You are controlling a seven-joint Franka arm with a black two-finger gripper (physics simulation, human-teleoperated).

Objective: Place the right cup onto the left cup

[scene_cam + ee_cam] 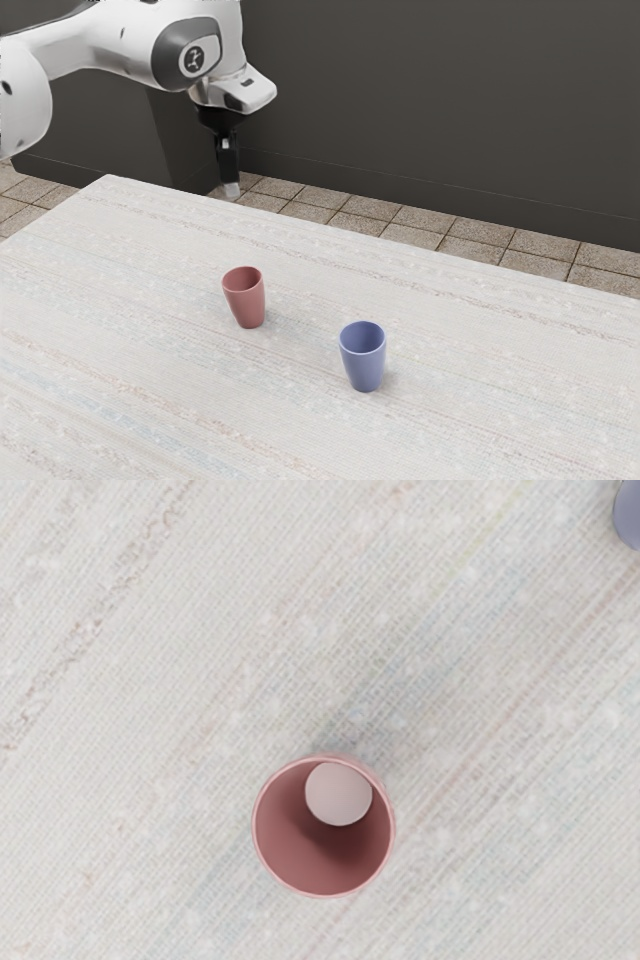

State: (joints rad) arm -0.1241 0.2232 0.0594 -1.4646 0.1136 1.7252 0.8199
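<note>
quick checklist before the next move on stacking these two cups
1. Red cup upright: ok, standing on the table.
2. Blue cup upright: ok, mouth up.
3. Room between the cups: ok, they stand apart.
4. Red cup empty: ok, its bare inside shows from above.
5. Gripper at a cup, ready to grasp: not ok, it hangs above and away from both.

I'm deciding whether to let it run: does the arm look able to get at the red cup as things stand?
Probably yes: the red cup stands upright and uncovered, and the blue cup stands apart from it, which should leave the gripper room.
</note>
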